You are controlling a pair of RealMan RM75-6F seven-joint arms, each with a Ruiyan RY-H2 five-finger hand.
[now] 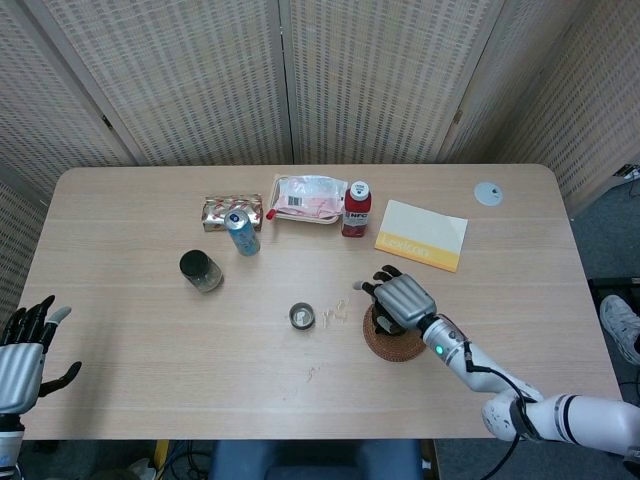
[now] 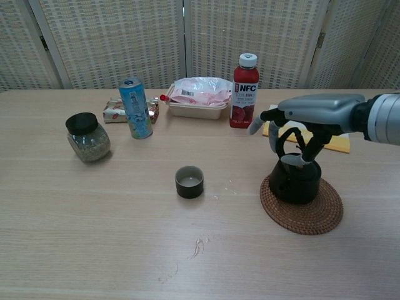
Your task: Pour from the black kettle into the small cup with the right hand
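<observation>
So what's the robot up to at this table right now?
The right hand hovers just above the black kettle, fingers curled down around its handle, though a firm grip isn't clear. The kettle sits on a woven coaster. The small cup stands apart on the table, nothing poured yet. The left hand rests open at the table's edge.
</observation>
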